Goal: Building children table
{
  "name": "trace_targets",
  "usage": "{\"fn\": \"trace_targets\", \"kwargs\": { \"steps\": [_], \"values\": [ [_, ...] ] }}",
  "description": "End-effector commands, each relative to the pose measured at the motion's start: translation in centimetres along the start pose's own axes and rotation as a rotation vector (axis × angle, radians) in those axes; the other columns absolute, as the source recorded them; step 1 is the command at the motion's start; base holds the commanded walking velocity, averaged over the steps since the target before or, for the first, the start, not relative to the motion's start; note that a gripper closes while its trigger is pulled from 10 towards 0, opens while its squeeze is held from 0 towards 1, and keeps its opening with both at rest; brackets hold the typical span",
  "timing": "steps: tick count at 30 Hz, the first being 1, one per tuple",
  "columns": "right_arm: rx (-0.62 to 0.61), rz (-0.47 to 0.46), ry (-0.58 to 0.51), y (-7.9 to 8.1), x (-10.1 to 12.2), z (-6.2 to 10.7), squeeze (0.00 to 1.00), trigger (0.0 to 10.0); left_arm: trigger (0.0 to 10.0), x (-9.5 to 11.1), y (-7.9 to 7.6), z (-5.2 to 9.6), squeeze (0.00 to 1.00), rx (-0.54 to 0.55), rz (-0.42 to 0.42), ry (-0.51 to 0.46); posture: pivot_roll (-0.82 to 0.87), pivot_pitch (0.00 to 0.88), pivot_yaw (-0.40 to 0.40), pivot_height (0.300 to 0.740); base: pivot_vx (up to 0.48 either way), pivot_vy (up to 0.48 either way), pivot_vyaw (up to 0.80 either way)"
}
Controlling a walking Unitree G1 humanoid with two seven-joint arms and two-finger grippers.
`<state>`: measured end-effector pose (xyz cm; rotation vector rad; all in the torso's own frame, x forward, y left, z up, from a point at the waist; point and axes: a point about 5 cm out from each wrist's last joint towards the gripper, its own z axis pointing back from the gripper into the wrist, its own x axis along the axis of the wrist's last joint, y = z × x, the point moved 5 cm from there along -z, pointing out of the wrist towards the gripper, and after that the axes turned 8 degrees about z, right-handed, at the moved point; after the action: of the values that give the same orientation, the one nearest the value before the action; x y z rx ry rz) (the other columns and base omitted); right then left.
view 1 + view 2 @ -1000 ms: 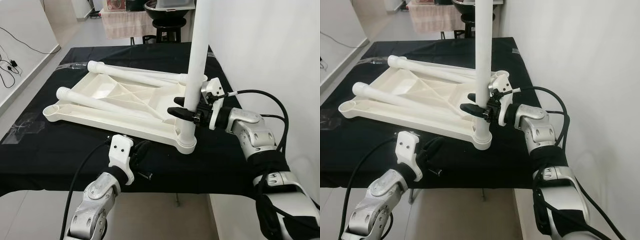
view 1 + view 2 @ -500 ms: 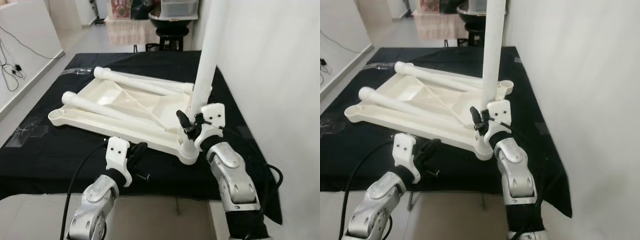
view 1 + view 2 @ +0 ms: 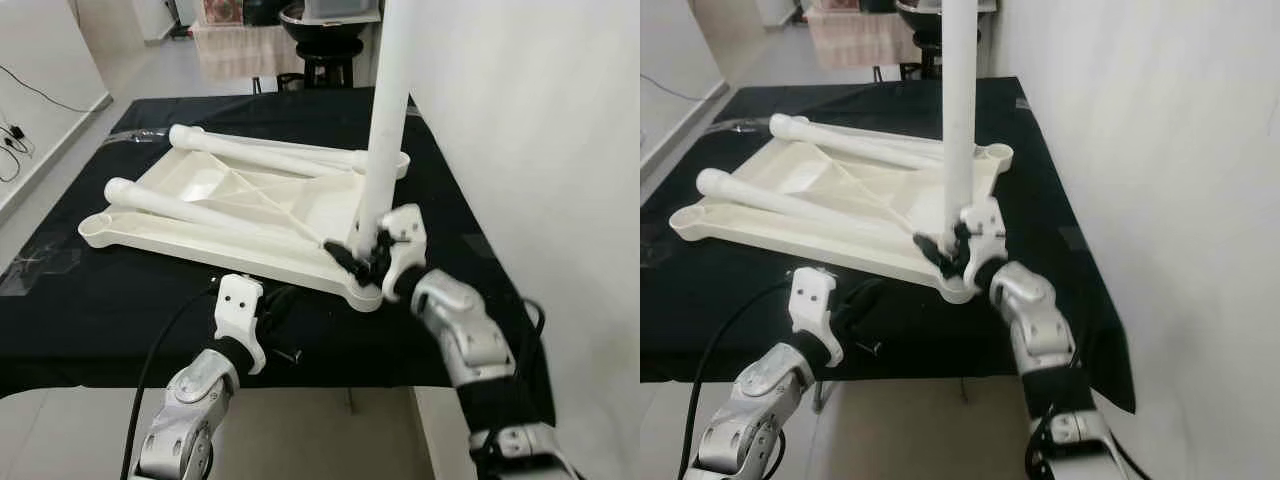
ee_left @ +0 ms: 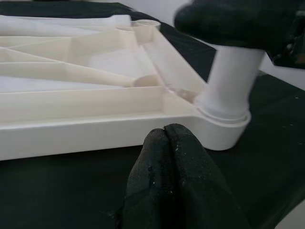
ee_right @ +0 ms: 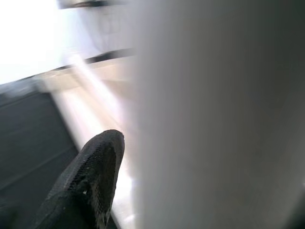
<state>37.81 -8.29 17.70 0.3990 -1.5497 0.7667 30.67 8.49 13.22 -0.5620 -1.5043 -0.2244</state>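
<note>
Right gripper (image 3: 362, 258) is clamped around the base of the upright table leg (image 3: 385, 120), right at the near corner socket of the upside-down white tabletop (image 3: 230, 215). Left gripper (image 4: 167, 143) sits pinched closed, holding nothing, just in front of that tabletop's near edge on the black cloth (image 3: 90, 300). Left wrist view shows the leg seated in its socket; three more legs (image 3: 230, 150) lie inside the tabletop.

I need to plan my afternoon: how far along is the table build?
Early. One leg stands upright in the near right corner socket of the upturned tabletop, with the right gripper at its base. Three loose legs lie on the tabletop. The left gripper rests shut on the black cloth.
</note>
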Motion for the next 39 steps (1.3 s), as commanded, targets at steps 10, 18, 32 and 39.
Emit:
{"fn": "trace_targets", "kwargs": {
  "steps": [10,18,32,39],
  "values": [
    [0.36,-0.018,0.003,-0.4,0.3,0.1,0.0,9.8,10.0,0.5,-2.2,1.9,0.0,-0.16,-0.077,0.039,0.04,0.057,-0.008,0.74,0.0,0.0,0.0],
    [0.358,-0.109,0.001,-1.9,-0.2,0.4,0.0,0.0,10.0,2.1,-2.0,2.5,0.0,-0.143,-0.123,0.003,0.05,0.061,-0.015,0.74,0.0,0.0,0.0],
    [-0.392,-0.245,0.26,-1.5,-7.7,3.6,0.0,0.0,10.0,1.6,-1.5,2.9,0.0,-0.116,-0.127,0.029,0.02,0.095,-0.013,0.74,0.0,0.0,0.0],
    [-0.419,-0.13,0.247,-0.1,-6.3,3.1,0.0,0.0,10.0,0.6,-1.7,2.3,0.0,-0.114,-0.113,0.053,0.0,0.071,-0.007,0.74,0.0,0.0,0.0]
  ]
}}
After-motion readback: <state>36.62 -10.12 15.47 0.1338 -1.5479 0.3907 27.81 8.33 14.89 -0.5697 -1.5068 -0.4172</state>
